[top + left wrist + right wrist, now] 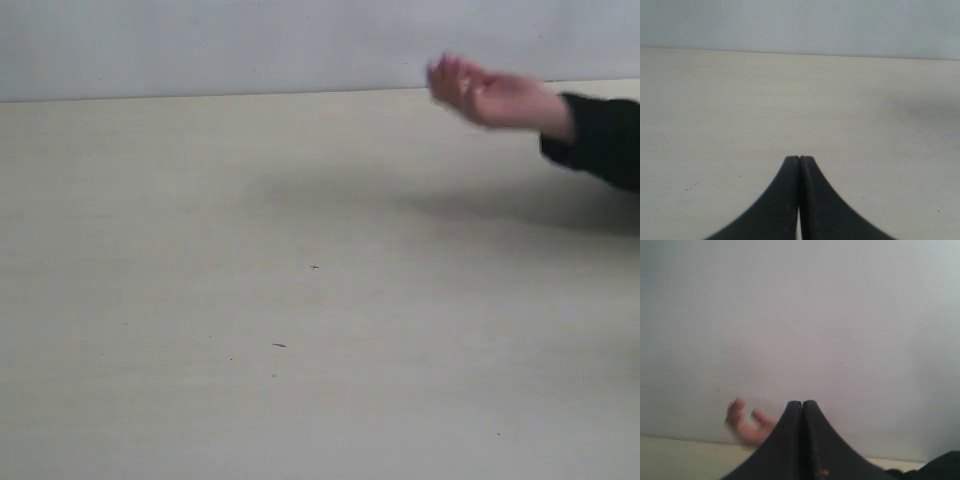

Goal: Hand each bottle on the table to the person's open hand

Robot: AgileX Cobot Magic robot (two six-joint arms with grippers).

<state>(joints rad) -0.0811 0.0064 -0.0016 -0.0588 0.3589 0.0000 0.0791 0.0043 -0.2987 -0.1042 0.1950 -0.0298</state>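
Observation:
No bottle shows in any view. The pale cream table [250,260] lies bare apart from tiny dark specks. The person's open hand [487,96], with a black sleeve at the wrist, hovers blurred over the table's far right; the right wrist view catches the hand [745,426] partly behind the black fingers. My left gripper [799,158] is shut with nothing in it, well above the table [790,100]. My right gripper [802,403] is shut and empty, aimed at the wall. Neither gripper appears in the exterior view.
A pale grey wall [250,45] rises behind the table's far edge. The black sleeve [600,140] reaches in from the right edge and casts a soft shadow [520,205] on the tabletop.

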